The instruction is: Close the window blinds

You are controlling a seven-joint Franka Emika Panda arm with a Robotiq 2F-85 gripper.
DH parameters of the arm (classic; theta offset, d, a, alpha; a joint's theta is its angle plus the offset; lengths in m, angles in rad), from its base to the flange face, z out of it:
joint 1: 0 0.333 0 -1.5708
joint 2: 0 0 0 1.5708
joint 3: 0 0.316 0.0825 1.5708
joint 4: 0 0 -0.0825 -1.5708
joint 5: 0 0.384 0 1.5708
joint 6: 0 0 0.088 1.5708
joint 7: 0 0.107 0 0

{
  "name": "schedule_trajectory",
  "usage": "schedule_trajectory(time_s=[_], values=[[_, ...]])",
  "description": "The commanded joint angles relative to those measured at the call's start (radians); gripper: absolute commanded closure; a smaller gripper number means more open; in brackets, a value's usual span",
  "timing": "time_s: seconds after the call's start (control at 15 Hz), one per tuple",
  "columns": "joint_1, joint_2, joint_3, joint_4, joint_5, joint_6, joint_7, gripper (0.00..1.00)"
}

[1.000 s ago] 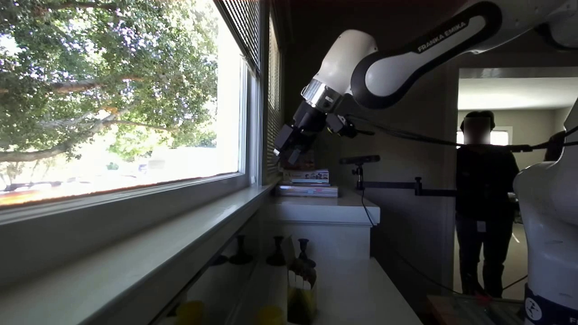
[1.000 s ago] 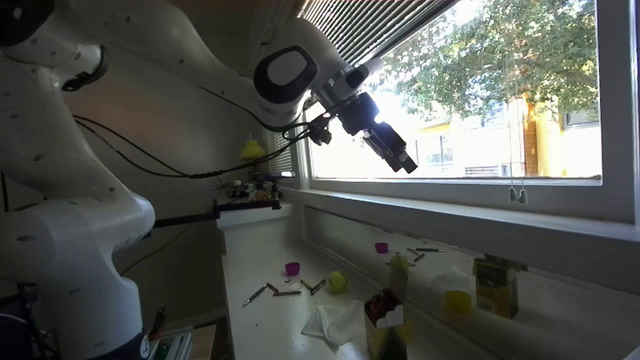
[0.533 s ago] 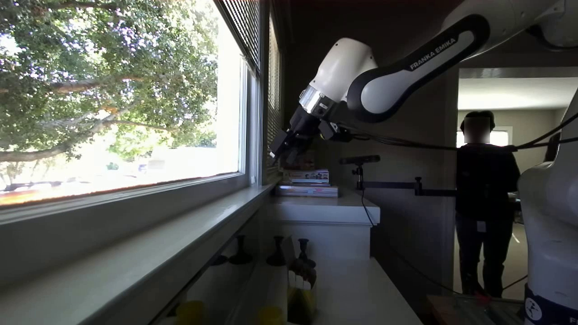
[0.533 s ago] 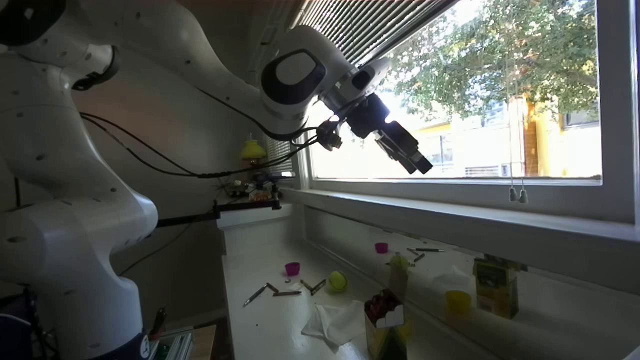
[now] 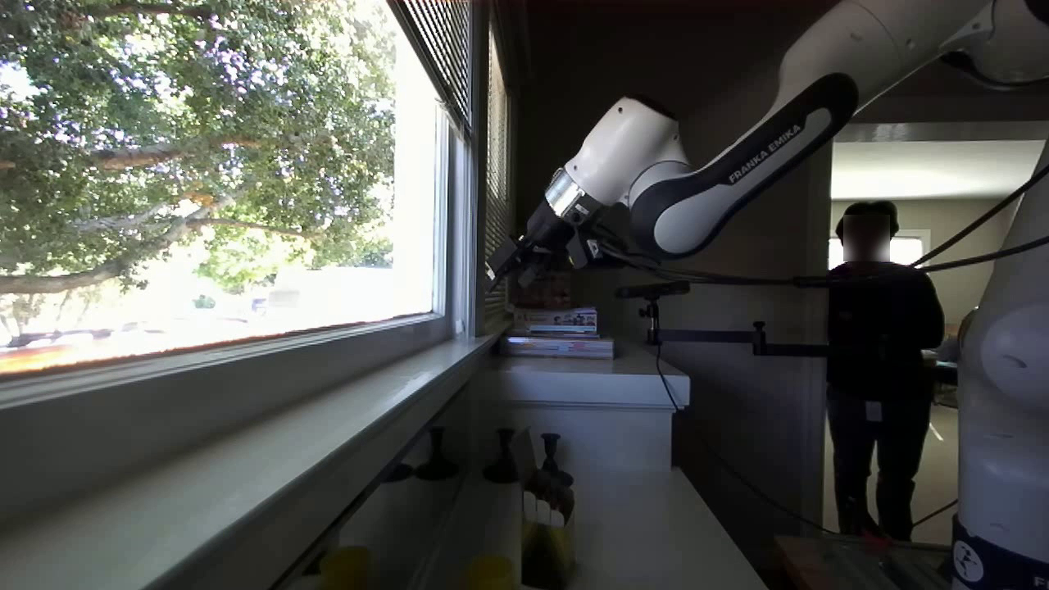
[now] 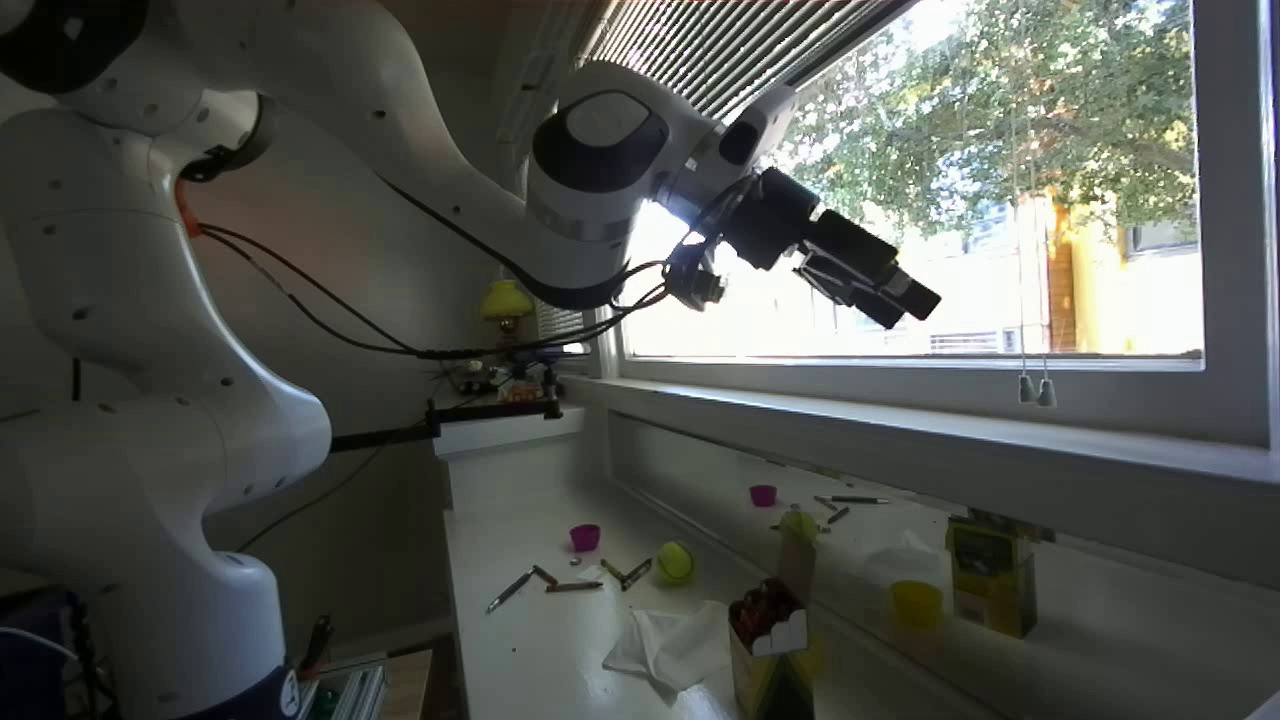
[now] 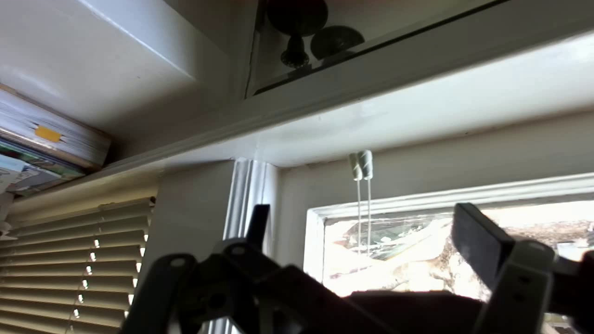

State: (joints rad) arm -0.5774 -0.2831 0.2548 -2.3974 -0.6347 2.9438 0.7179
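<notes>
The window blinds are drawn up at the top of the large window, their slats bunched above bare glass; part of them also shows in an exterior view. Two thin pull cords end in small pale tassels below the pane's lower edge. My gripper hangs in front of the glass, to the left of these cords in that view. Seen upside down in the wrist view, the gripper is open, with the tassels beyond its fingers in the gap's line of sight. Nothing is held.
A windowsill runs under the pane. Lowered blinds cover a neighbouring window. Books are stacked on a ledge at the far end. A counter carries a carton, cloth, crayons and a ball. Someone stands in the doorway.
My gripper has moved along the window towards the cords, rightward in an exterior view, rising slightly and tilting flatter. Its jaws have stayed open. The blinds look the same.
</notes>
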Motion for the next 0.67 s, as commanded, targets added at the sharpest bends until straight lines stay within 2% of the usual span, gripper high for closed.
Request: schedule_trajectory(time_s=[0.0, 0.27, 0.6], values=[[-0.093, 0.055, 0.073, 0.046, -0.105, 0.004, 0.121, 0.0], [-0.092, 0.109, 0.103, 0.056, -0.088, 0.006, 0.117, 0.0], [-0.145, 0.166, 0.149, 0.113, -0.192, 0.013, 0.195, 0.0]])
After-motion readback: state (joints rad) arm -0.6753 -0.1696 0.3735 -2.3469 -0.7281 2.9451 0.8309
